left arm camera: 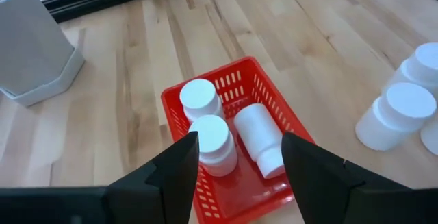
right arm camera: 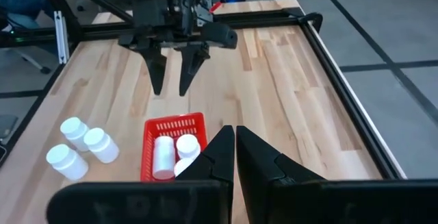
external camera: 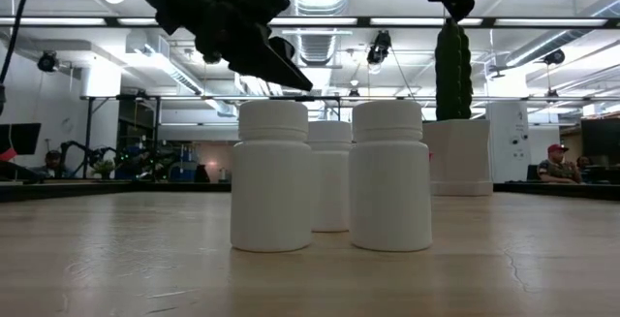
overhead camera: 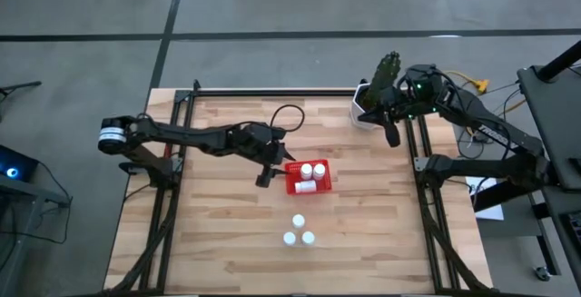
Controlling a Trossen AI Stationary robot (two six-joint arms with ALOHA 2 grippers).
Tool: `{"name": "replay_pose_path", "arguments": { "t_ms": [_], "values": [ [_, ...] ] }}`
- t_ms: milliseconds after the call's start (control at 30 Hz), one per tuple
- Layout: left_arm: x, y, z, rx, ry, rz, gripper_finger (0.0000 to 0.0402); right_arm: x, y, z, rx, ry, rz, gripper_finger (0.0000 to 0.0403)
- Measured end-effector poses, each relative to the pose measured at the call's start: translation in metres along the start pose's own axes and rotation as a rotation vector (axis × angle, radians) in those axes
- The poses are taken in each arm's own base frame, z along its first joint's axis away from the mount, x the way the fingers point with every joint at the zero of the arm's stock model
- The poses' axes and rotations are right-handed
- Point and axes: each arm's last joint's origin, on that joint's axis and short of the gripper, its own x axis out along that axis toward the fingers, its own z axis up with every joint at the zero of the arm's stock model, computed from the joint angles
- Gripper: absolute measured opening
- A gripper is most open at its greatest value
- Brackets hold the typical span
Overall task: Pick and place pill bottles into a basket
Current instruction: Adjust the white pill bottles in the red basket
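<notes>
The red basket [overhead camera: 291, 178] stands mid-table and holds three white pill bottles. Two of them stand upright [left arm camera: 198, 96] [left arm camera: 211, 139]; the third lies on its side [left arm camera: 261, 139]. Three more pill bottles [overhead camera: 298, 232] stand in a cluster on the wood nearer the front edge, and they loom large in the low view [external camera: 273, 176]. My left gripper [overhead camera: 265, 175] hangs open just left of the basket, above the table, with nothing between its fingers [left arm camera: 179, 169]. My right gripper [overhead camera: 392, 137] is shut and raised at the far right, beside the cactus pot.
A white pot with a green cactus [overhead camera: 370, 104] stands at the far right corner, close to my right arm. Black frame rails [overhead camera: 422, 165] run along the table's left, right and far edges. Bare wood lies on both sides of the basket.
</notes>
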Motion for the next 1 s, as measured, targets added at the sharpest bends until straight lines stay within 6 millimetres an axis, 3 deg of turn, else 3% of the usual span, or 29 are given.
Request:
{"name": "replay_pose_path", "arguments": {
  "t_ms": [233,667,1000],
  "values": [
    [-0.020,-0.008,-0.011,-0.011,-0.016,0.008,0.0191,0.009,-0.005,-0.001,0.016,0.026,0.005,0.0009],
    [-0.063,-0.026,-0.037,0.021,-0.239,0.172,0.0191,0.017,-0.011,0.007,-0.052,-0.033,-0.025,0.0009],
    [-0.064,-0.028,-0.039,0.021,-0.234,0.168,0.0191,0.043,-0.020,0.007,-0.010,-0.011,0.010,0.0009]
  ]
}}
